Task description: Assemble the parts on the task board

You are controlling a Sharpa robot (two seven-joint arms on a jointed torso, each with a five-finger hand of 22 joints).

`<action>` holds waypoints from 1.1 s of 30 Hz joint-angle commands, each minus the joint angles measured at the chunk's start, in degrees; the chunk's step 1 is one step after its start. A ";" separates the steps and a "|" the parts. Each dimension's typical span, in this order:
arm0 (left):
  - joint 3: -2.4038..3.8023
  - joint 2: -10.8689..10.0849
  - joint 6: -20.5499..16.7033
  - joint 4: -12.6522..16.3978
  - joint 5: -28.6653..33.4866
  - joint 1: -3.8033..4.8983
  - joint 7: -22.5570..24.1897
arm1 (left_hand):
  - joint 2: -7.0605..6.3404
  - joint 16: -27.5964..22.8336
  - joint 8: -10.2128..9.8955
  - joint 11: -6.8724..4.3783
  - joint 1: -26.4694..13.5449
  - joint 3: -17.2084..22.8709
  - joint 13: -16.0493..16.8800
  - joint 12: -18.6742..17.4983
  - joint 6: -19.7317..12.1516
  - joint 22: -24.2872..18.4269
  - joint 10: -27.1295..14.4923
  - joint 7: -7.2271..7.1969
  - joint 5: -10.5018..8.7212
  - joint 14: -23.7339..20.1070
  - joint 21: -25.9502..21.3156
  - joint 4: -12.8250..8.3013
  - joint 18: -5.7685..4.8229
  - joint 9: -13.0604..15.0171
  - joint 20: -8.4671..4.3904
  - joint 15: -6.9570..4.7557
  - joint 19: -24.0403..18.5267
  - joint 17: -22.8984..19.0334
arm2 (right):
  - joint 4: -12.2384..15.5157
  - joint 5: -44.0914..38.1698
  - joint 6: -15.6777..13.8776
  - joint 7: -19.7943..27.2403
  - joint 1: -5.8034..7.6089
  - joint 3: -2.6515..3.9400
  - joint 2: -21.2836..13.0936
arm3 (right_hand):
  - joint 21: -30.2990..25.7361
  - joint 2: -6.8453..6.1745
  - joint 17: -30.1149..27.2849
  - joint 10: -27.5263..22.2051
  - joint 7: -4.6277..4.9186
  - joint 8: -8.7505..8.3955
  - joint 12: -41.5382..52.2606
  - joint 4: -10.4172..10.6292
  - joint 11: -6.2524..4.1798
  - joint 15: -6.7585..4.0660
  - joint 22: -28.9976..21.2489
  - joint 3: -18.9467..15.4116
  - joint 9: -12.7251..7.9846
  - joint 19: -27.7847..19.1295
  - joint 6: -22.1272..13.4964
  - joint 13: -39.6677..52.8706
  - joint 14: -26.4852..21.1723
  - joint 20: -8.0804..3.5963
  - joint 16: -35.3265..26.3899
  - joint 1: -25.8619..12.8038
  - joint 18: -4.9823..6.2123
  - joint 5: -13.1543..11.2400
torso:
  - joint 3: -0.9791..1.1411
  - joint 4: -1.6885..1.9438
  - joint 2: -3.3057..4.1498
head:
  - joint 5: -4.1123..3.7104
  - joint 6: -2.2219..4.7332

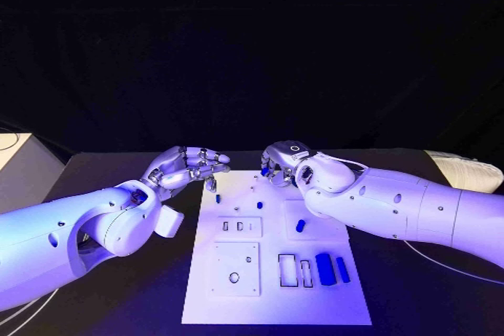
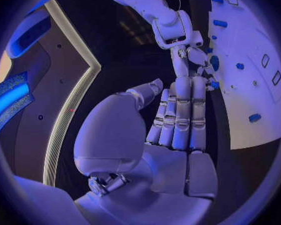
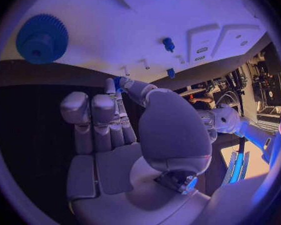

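The white task board [image 1: 275, 307] lies lengthwise down the middle of the black table [image 1: 420, 307], its long axis running away from the robot. Near its close right corner two long blue parts [image 1: 323, 266] lie side by side, both pointing along the board, just beside two narrow slots. A shorter blue part [image 1: 301, 225] rests a little tilted on the raised square right of centre. Farther up, one small blue part [image 1: 218, 199] sits by the left edge and another [image 1: 258, 203] stands near the middle. In the right wrist view a blue gear [image 3: 42, 38] lies flat on the board.

The left hand [image 1: 189, 166] hovers over the board's far left corner, fingers reaching out nearly straight; nothing shows inside them. The right hand [image 1: 282, 161] reaches over the far edge, back upward, and its thumb and fingertip pinch a small blue piece [image 3: 117, 83], as the right wrist view shows
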 commanded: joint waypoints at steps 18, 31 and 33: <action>0.04 0.46 1.22 -0.17 0.23 0.19 -0.14 | -0.08 -0.44 -0.33 0.14 -0.07 0.29 0.06 -0.31 -0.32 -0.07 -0.37 0.13 -0.06 -0.48 0.03 -0.06 0.86 0.07 0.11 0.18 0.08 0.05 | -2.49 0.49 -0.34 -0.28 -0.11 0.02 2.54 | 0.12 -0.48 -0.16 -0.44 0.37 0.41 -0.46 0.20 0.31 -0.02 -0.06 0.30 1.73 0.04 -0.64 -0.02 -0.06 0.06 0.38 -0.48 -0.79 1.99 | -0.04 -0.04 0.06 | 0.56 -0.49; 0.04 0.72 1.15 -0.29 0.29 0.19 -0.07 | -0.08 -0.44 -0.33 0.14 -0.07 0.29 0.06 -0.31 -0.32 -0.07 -0.37 0.13 -0.06 -0.48 0.03 -0.06 0.86 0.07 0.11 0.18 0.08 0.05 | -3.27 1.18 1.09 0.11 -0.56 -0.06 3.52 | 0.03 -0.57 -0.20 -0.52 0.41 0.39 -0.49 0.22 0.35 0.01 -0.17 0.30 1.77 -0.03 -0.75 -0.03 -0.07 0.09 0.40 -0.58 -0.76 2.23 | -0.05 -0.02 0.06 | 0.91 -0.92; 0.04 0.74 1.15 -0.32 0.30 0.19 -0.06 | -0.08 -0.44 -0.33 0.14 -0.07 0.29 0.06 -0.31 -0.32 -0.07 -0.37 0.13 -0.06 -0.48 0.03 -0.06 0.86 0.07 0.11 0.18 0.08 0.05 | -3.38 1.24 1.24 0.13 -0.65 -0.08 3.60 | 0.03 -0.57 -0.20 -0.52 0.41 0.39 -0.49 0.22 0.35 0.01 -0.17 0.30 1.77 -0.03 -0.75 -0.03 -0.07 0.09 0.40 -0.58 -0.76 2.23 | -0.07 -0.04 0.04 | 0.96 -1.00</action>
